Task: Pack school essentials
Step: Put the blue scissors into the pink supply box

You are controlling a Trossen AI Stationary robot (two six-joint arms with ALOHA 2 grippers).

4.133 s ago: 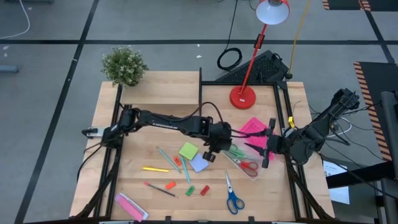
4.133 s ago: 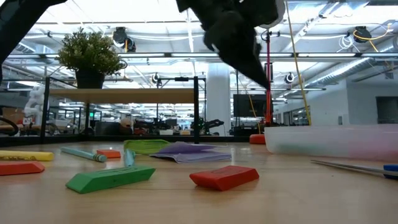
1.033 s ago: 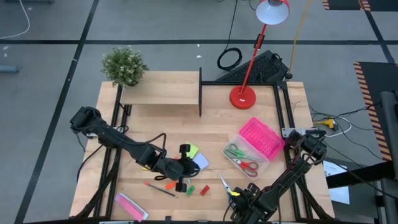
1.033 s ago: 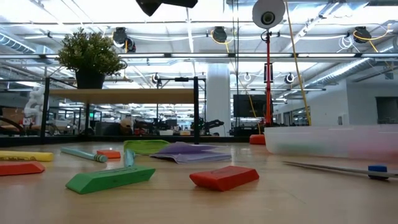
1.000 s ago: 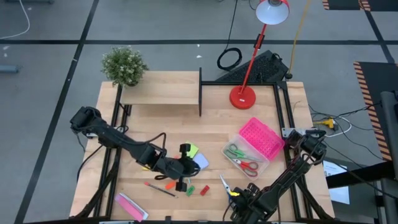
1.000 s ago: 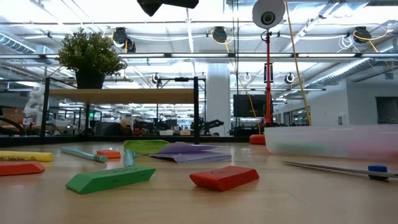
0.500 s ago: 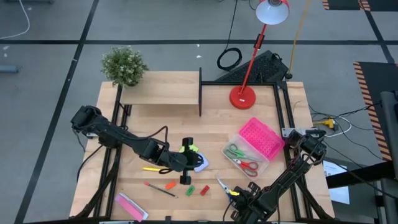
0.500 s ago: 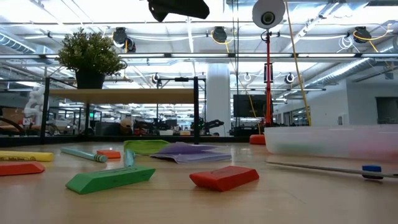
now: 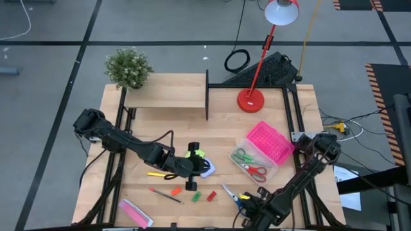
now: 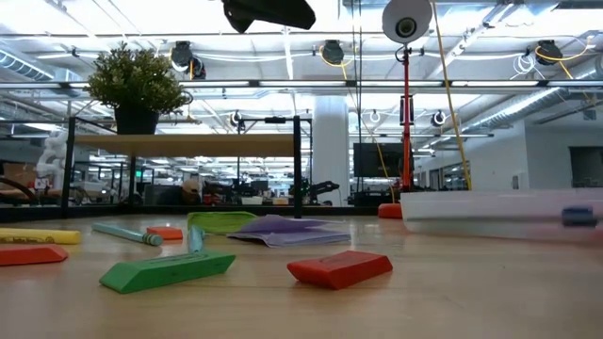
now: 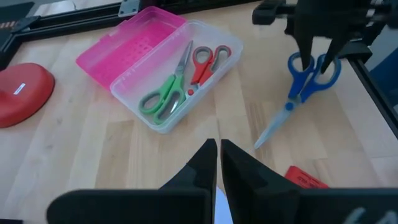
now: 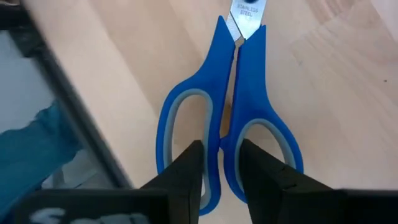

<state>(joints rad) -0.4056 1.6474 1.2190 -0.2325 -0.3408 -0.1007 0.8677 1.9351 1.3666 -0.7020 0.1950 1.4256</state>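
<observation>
- High view: the wooden worktop (image 9: 167,122) stands on a grey floor with dark lines. The landmark is the clear box (image 9: 252,164) with its pink lid (image 9: 270,142) open; green scissors (image 9: 242,156) and red scissors (image 9: 256,171) lie inside it. The red lamp (image 9: 251,99) stands beyond the box, and the plant (image 9: 128,67) at the far corner, well apart from it. The left tool (image 9: 191,168) hangs on the plant side of the box, over the sticky-note pads (image 9: 200,160). The right tool (image 9: 244,199) is near the box, at the front edge, with the blue scissors (image 9: 232,194).
- Low view: green block (image 10: 166,269), red block (image 10: 339,267) and teal pen (image 10: 128,233) lie on the worktop; the box shows at the right. Behind is a large hall with ceiling lights.
- Left wrist view: the left tool's fingers (image 11: 219,168) are pressed together, holding nothing.
- Right wrist view: the right tool's fingers (image 12: 189,174) pass through the two handle loops and clamp the bars between them.
</observation>
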